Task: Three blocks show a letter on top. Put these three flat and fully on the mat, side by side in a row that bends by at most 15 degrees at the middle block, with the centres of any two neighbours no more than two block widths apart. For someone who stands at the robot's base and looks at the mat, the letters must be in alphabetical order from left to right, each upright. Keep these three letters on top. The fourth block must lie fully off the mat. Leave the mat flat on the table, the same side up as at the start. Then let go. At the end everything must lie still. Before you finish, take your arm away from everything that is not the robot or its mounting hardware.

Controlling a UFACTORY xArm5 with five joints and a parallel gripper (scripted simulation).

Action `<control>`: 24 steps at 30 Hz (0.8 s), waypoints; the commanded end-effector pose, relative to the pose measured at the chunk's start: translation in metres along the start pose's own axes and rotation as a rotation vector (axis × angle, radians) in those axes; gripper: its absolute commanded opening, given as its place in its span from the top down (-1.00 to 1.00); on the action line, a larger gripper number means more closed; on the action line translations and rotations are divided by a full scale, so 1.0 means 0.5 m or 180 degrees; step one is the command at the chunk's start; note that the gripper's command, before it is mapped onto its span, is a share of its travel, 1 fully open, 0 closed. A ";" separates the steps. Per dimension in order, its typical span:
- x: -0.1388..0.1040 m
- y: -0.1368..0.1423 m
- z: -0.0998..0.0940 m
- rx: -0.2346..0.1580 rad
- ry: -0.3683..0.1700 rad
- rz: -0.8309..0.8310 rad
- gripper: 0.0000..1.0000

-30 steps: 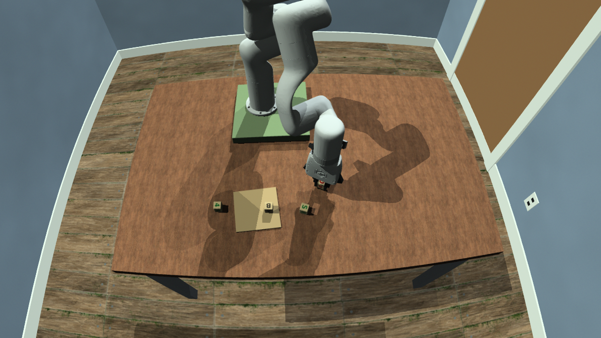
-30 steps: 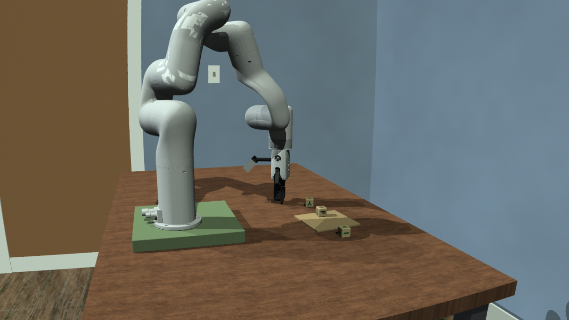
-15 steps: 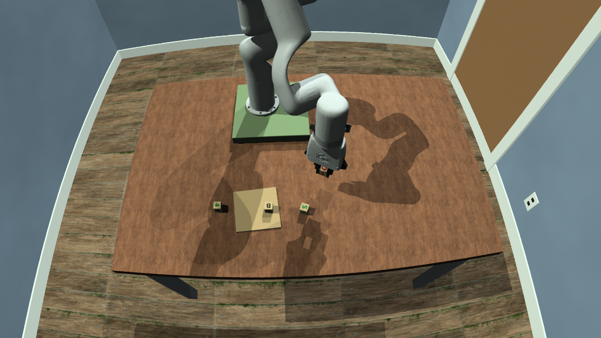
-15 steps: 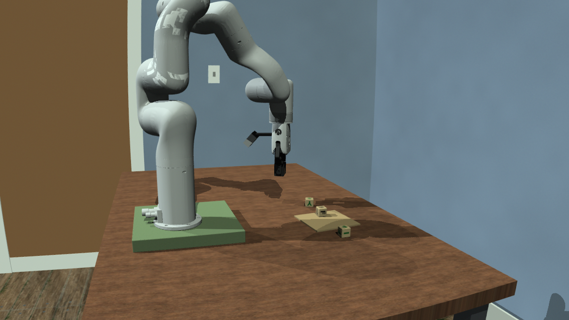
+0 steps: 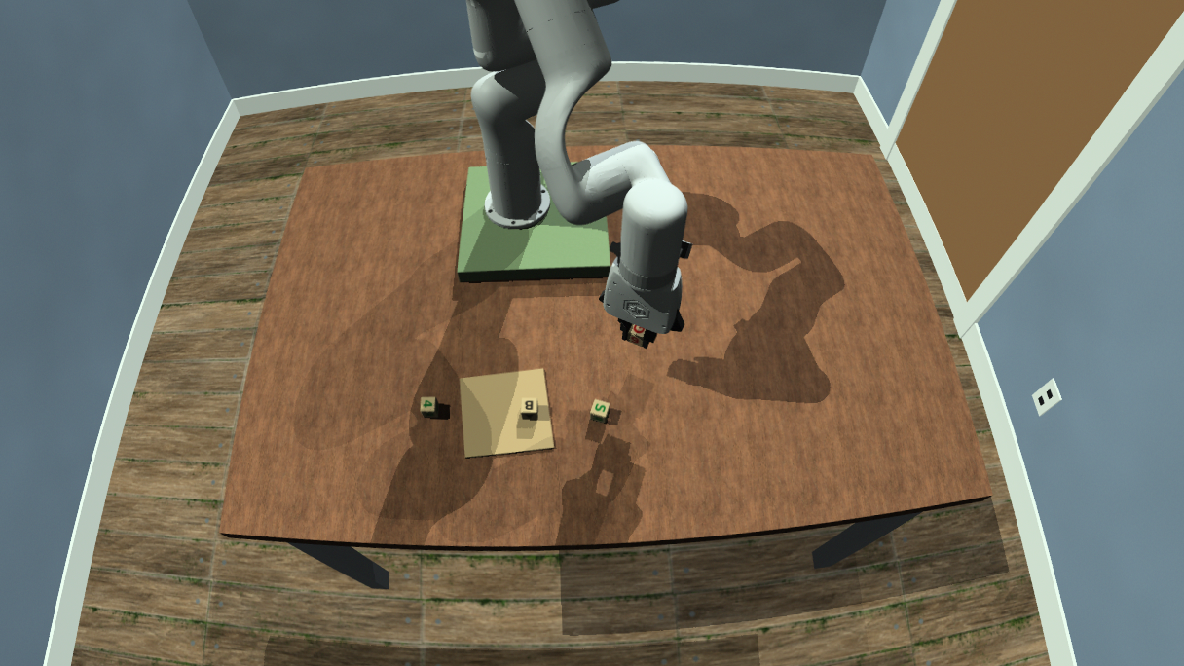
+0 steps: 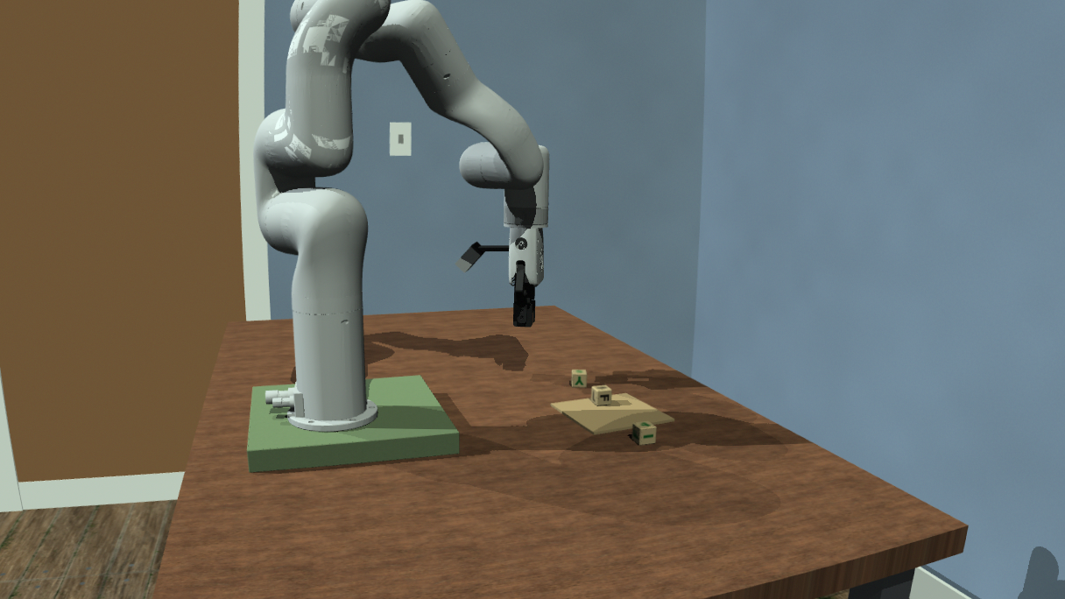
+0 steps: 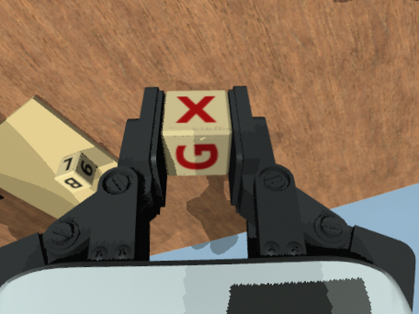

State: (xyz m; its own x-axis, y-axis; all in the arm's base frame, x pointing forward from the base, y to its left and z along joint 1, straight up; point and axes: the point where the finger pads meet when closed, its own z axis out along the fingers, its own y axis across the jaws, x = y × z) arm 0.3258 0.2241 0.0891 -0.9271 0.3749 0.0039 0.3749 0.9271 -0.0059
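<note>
Wooden table (image 5: pixel 745 447) (image 6: pixel 461 506) (image 7: pixel 294 50), one, reddish brown, dark legs, carrying my green base plate (image 5: pixel 537 260) (image 6: pixel 268 454) (I am bolted there); pale yellow mat (image 5: pixel 497 434) (image 6: pixel 592 424) (image 7: pixel 43 115), one, lying flat; block with a green 4 on top (image 5: pixel 426 406) (image 6: pixel 644 433), one, directly on the wood, just beside the mat; block with a green S-like mark on top (image 5: pixel 599 410) (image 6: pixel 578 378), one, directly on the wood past the opposite side of the mat, turned slightly askew

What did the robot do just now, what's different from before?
The pincer went up, carrying the red-lettered block higher above the table. The mat, 4 block, B block and S block stayed put.
</note>
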 end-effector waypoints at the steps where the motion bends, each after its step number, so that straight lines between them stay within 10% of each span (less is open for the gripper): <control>1: -0.004 0.001 -0.003 -0.0010 -0.0007 -0.0047 0.57; 24: -0.113 -0.070 -0.006 -0.0010 -0.0009 -0.1937 0.57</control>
State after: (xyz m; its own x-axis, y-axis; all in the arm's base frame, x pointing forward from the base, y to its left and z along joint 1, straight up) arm 0.3581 0.1792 0.0906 -0.9935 -0.1138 0.0055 -0.1139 0.9935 -0.0020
